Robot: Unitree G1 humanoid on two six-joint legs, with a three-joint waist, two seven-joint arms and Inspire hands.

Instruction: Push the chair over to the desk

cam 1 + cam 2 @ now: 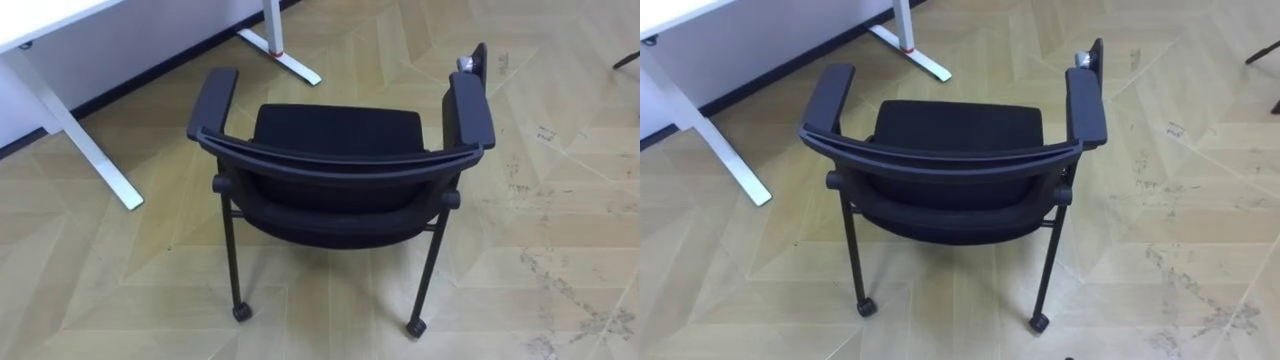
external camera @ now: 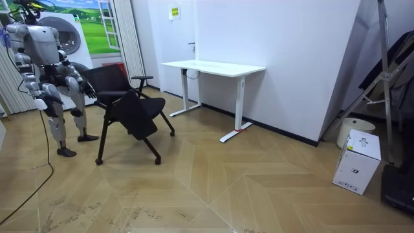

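Counting one black chair (image 1: 335,135), bearing two armrests (image 1: 212,100) and showing two casters (image 1: 241,312) in the eye views; counting one white desk (image 2: 213,66) standing on two legs, one white box (image 2: 358,162), one pale bucket (image 2: 352,128) and one washing machine (image 2: 76,44) in the room view.

head stereo pair: close behind the black armchair (image 1: 335,160), looking steeply down onto it | both eyes share the armchair, white desk (image 1: 95,150) legs far left, parquet floor (image 1: 560,250) | room view: camera well off, robot side-on at its left, armchair and desk before the far wall (image 2: 291,58)
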